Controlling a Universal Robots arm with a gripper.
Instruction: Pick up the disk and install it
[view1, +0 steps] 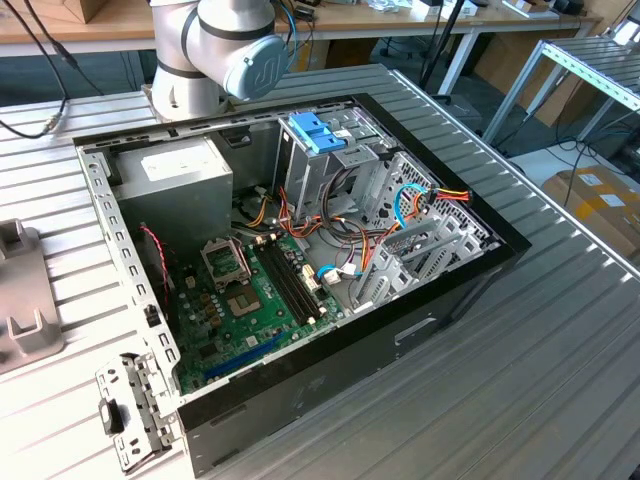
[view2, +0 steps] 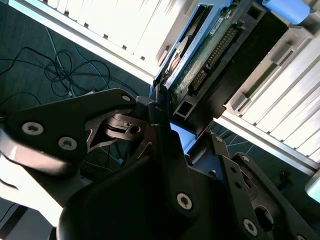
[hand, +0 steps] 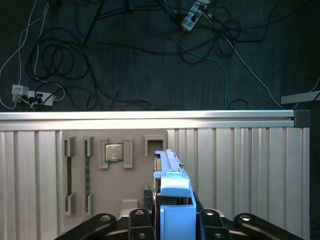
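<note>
The disk (hand: 172, 197) stands on edge between my gripper's (hand: 174, 219) black fingers (hand: 141, 216), its bright blue carrier facing the first wrist view. In the second wrist view the disk (view2: 210, 55) shows its green circuit board and a thin blue frame edge, with the gripper (view2: 167, 132) shut on its near end. Below it lies a grey fixture plate (hand: 135, 175) on the slatted aluminium table. In the exterior view the open computer case (view1: 480, 262) lies on its side, with a metal drive bay (view1: 345, 165) near its far wall.
The fixture plate holds a processor chip (hand: 114, 152) and a memory stick (hand: 86, 172) in slots. A blue latch piece (view1: 318, 130) tops the drive bay. The arm's base (view1: 215, 50) stands behind the case. Beyond the table edge (hand: 150, 116), cables trail over the dark floor.
</note>
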